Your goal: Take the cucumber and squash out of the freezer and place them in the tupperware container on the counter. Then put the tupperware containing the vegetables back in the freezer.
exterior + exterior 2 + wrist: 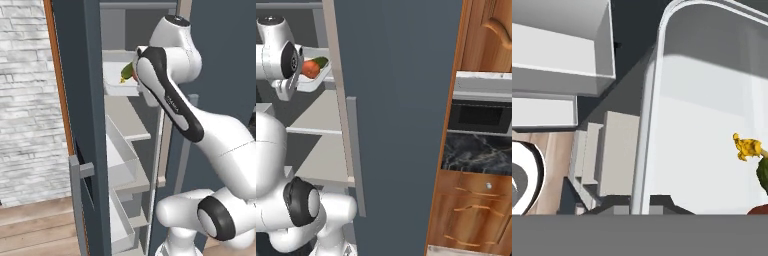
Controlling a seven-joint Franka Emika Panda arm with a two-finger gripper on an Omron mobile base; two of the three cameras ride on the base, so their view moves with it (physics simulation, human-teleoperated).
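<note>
Hand view: cucumber (pixel 763 172) right of pincer.

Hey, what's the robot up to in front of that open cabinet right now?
The white arm is reaching into the open freezer at upper-shelf height. There the tupperware container sits with the cucumber and the squash lying inside it. The hand camera looks down over the tray's rim, with the cucumber's yellow-tipped end at the edge of that view. The fingers are clasping the tray's rim, so the tray is still gripped.
</note>
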